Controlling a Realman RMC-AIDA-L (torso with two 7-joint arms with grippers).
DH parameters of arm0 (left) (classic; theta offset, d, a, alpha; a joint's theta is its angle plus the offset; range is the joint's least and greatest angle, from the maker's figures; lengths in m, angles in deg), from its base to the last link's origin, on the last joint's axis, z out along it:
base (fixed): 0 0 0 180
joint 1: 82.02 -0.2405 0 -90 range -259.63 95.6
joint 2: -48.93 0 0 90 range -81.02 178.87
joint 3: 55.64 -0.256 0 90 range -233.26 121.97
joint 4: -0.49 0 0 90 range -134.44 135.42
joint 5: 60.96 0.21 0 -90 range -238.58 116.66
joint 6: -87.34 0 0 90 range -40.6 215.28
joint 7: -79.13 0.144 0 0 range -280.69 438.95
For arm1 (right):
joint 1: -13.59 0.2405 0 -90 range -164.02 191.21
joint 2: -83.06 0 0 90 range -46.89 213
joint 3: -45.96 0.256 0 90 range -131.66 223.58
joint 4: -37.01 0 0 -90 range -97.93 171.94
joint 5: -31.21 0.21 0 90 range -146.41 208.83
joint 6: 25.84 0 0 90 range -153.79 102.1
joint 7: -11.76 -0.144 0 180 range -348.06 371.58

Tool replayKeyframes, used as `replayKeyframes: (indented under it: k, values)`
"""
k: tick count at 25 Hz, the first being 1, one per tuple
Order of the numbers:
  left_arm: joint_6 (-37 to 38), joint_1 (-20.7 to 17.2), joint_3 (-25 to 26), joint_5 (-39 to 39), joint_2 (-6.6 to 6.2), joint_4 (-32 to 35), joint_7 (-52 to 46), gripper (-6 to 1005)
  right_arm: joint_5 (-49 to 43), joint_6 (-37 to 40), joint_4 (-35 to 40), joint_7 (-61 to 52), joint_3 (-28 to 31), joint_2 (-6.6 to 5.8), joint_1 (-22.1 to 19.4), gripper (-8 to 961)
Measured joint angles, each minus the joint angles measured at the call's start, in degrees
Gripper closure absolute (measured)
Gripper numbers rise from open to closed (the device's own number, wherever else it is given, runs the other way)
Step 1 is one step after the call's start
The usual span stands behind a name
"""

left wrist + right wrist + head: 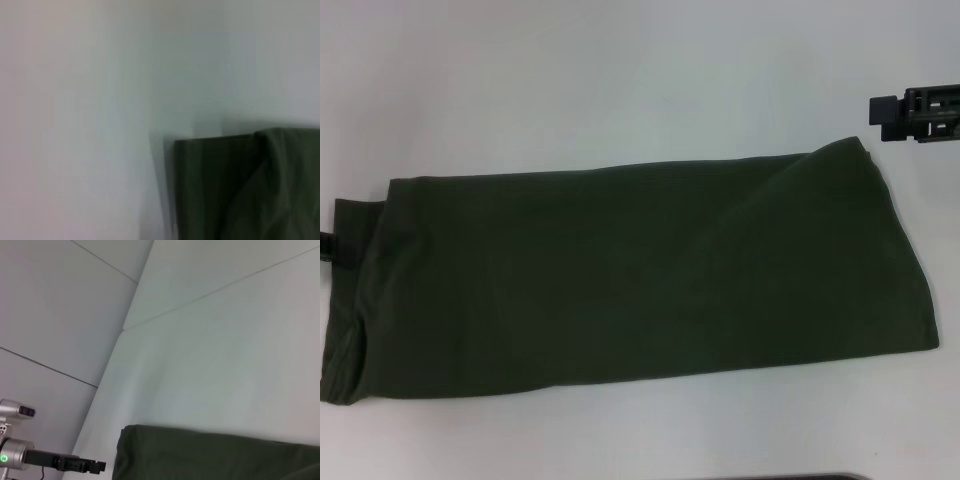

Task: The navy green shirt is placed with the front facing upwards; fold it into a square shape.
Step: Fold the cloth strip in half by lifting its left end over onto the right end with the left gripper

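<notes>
The navy green shirt (630, 275) lies on the white table as a long folded band running left to right, plain olive cloth facing up. Its lettering, neck and label are hidden. A corner of it shows in the left wrist view (240, 190), and an edge shows in the right wrist view (215, 455). My right gripper (882, 117) hovers off the shirt's far right corner, apart from the cloth. My left gripper (325, 247) shows only as a dark tip at the shirt's left end. It also shows far off in the right wrist view (92, 466), beside the shirt's end.
The white table (620, 80) stretches bare beyond the shirt and along the front (650, 430). A dark edge (820, 477) shows at the very front. Grey wall panels (60, 305) stand past the table in the right wrist view.
</notes>
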Motion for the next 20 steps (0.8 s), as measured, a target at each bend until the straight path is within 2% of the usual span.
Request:
replayKeyframes:
  k: [10, 20]
  values:
    - [-1.0, 0.3, -0.5, 0.8, 1.25, -0.2, 2.1, 177, 0.0, 0.1, 0.0, -0.1, 0.0, 0.00, 0.0, 200]
    - [-1.8, 0.4, -2.7, 1.3, 1.52, 0.0, 2.0, 178, 0.0, 0.1, 0.0, -0.1, 0.0, -0.02, 0.0, 202]
